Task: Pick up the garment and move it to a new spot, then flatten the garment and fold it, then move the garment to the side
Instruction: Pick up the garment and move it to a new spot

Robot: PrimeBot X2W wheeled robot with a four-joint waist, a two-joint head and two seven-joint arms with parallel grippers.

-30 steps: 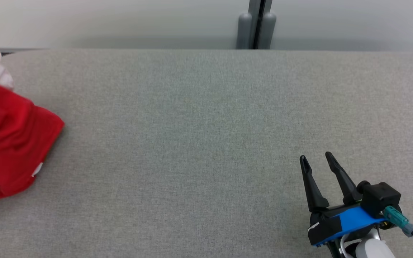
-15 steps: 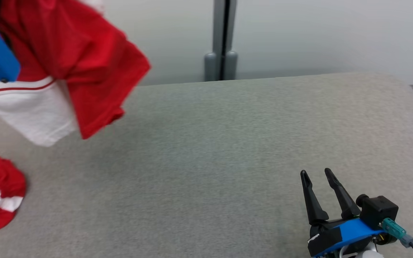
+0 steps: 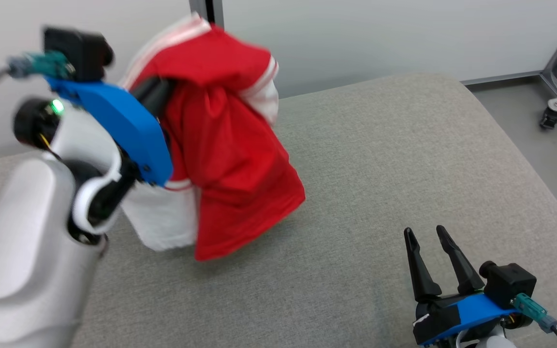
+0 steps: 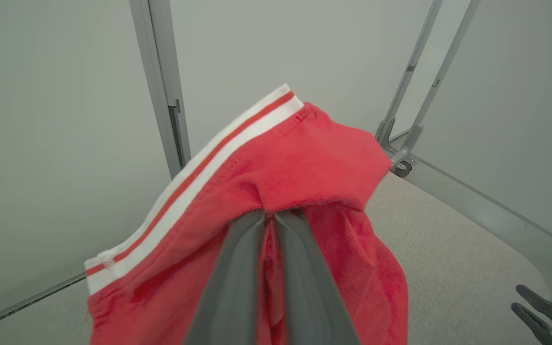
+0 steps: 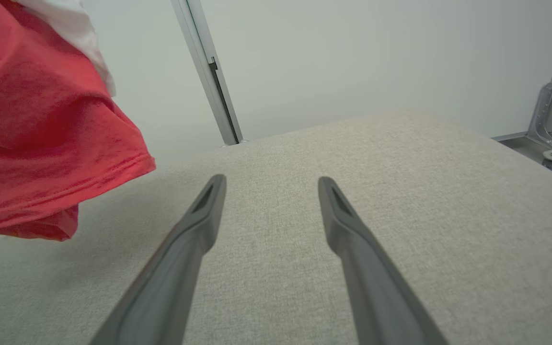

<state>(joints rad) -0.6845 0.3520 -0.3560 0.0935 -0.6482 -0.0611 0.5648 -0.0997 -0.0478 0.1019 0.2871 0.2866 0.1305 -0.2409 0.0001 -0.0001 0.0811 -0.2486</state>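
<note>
Though head view blurs, wrist view: left gripper [image 4: 276,214] apparently clamping garment [image 4: 315,165].

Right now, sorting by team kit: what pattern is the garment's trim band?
The trim is white with one red stripe; left wrist view shows it best.

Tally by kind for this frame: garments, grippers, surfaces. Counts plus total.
garment: 1, red with white trim
grippers: 2, left gripper with jaws shut on the garment, right gripper with jaws open and empty
grey padded surface: 1
total: 4
</note>
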